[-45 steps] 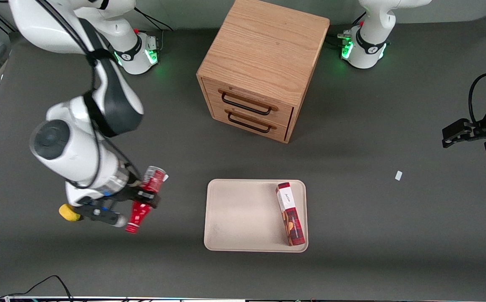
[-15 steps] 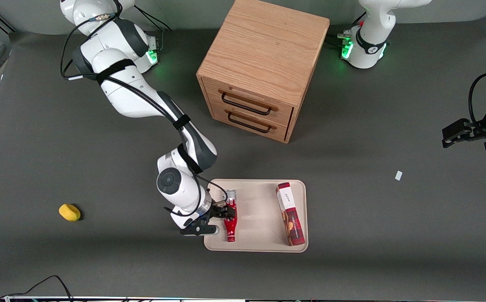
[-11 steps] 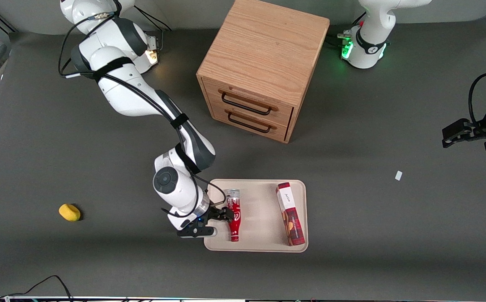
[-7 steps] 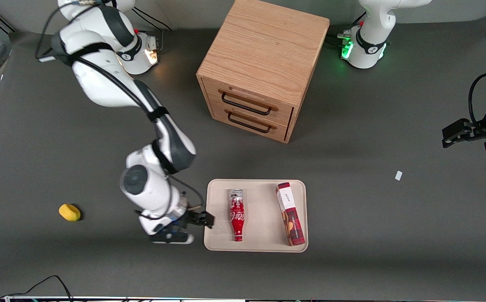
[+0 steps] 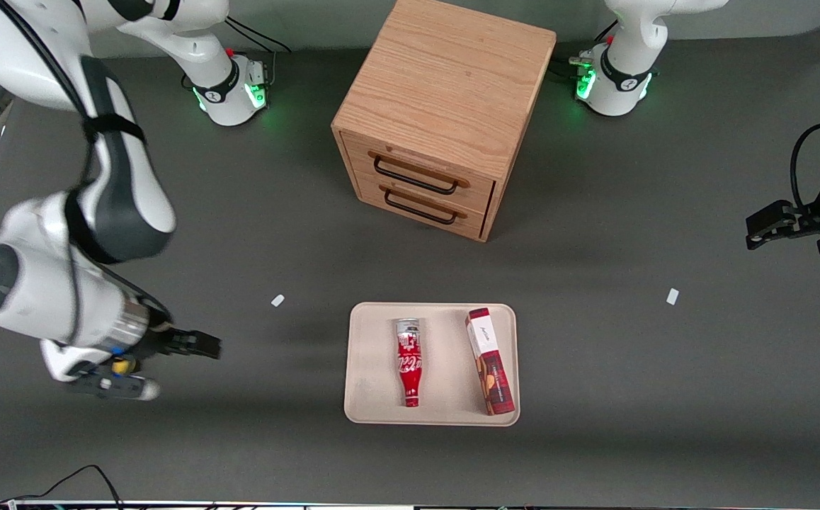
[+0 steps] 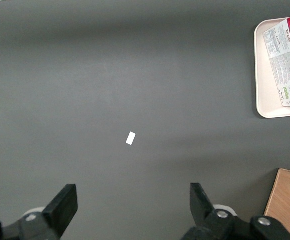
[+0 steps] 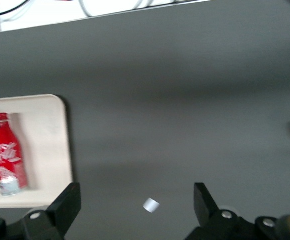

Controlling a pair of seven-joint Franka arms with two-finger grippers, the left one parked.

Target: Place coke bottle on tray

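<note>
The coke bottle [image 5: 408, 362] lies flat on the beige tray [image 5: 371, 368], cap toward the front camera, silver base away from it. It also shows in the right wrist view as the coke bottle [image 7: 5, 159] on the tray [image 7: 50, 145]. My gripper [image 5: 206, 346] hangs open and empty above bare table, well off the tray toward the working arm's end. In the wrist view the gripper [image 7: 136, 202] has its two fingers wide apart with only table between them.
A red-and-white box [image 5: 490, 360] lies on the tray beside the bottle. The wooden two-drawer cabinet [image 5: 442, 113] stands farther from the front camera. A yellow object [image 5: 122, 366] sits under my wrist. Small white scraps [image 5: 277, 300] [image 5: 673, 296] lie on the table.
The gripper let go of the bottle on the tray, opened, then drew back and up toward the working arm's end. The bottle rolled a little toward the box.
</note>
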